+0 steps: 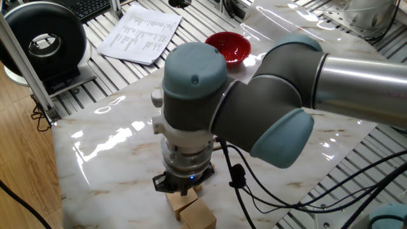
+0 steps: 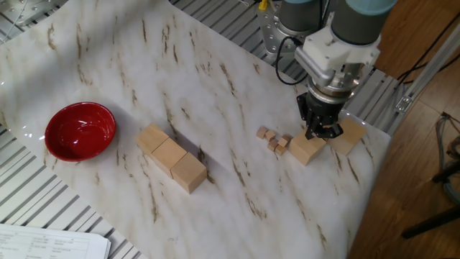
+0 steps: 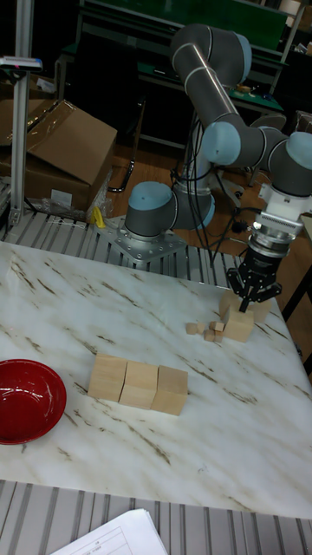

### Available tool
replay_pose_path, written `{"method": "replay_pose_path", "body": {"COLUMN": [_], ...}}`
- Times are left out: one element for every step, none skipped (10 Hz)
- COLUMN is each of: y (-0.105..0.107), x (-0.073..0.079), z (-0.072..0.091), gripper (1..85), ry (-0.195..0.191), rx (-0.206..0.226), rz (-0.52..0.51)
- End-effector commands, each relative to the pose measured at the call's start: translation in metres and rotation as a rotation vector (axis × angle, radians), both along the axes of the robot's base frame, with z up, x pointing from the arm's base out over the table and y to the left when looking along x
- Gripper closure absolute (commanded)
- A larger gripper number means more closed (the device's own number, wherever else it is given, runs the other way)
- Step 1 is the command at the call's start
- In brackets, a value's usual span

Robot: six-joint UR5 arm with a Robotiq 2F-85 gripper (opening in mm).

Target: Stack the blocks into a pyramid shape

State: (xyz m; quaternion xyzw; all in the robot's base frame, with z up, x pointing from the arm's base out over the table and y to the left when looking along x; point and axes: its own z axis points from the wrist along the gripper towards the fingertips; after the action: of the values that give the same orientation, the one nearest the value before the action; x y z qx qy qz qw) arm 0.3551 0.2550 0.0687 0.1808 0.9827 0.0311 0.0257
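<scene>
Three blocks (image 2: 171, 158) lie in a touching row mid-table, also seen in the tall view (image 3: 139, 383). Near the far corner sit three more blocks, one nearer the middle (image 2: 307, 149) and one by the edge (image 2: 348, 137). My gripper (image 2: 321, 130) points straight down right over this group, its fingers apart at the top of the nearer block (image 3: 237, 325) with nothing gripped. From the other side the gripper (image 1: 184, 187) hangs just above the same three blocks (image 1: 180, 200). The arm hides whatever lies directly beneath it. No blocks form a pyramid shape.
A red bowl (image 2: 80, 131) stands at the table's left end. Several tiny wooden cubes (image 2: 274, 139) lie scattered beside the nearer block. The table edge and metal slats (image 2: 374, 101) run close behind the gripper. Papers (image 1: 141, 33) lie off the table.
</scene>
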Motion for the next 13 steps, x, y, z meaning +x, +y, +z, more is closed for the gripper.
{"method": "replay_pose_path", "body": {"y": [0.006,0.005,0.003,0.001,-0.002,-0.006,-0.005,-0.005,-0.003,-0.004,-0.004,-0.007,-0.008], "x": [-0.001,-0.009,-0.018,-0.034,-0.034,-0.035,-0.034,-0.029,-0.018,-0.015,-0.011,-0.008,-0.005], "z": [0.004,0.006,0.009,0.013,0.014,0.013,0.011,0.008,0.005,0.002,0.001,0.0,0.0], "gripper": [57.3,44.0,36.7,28.7,24.0,20.7,13.7,9.0,3.7,0.7,0.7,0.7,0.7], "ry": [0.015,0.045,0.085,0.144,0.147,0.15,0.146,0.133,0.103,0.1,0.086,0.076,0.07], "rx": [0.026,0.031,0.045,0.062,0.063,0.05,0.048,0.044,0.048,0.043,0.04,0.029,0.027], "rz": [0.049,0.1,0.141,0.183,0.2,0.225,0.231,0.235,0.229,0.24,0.247,0.255,0.243]}}
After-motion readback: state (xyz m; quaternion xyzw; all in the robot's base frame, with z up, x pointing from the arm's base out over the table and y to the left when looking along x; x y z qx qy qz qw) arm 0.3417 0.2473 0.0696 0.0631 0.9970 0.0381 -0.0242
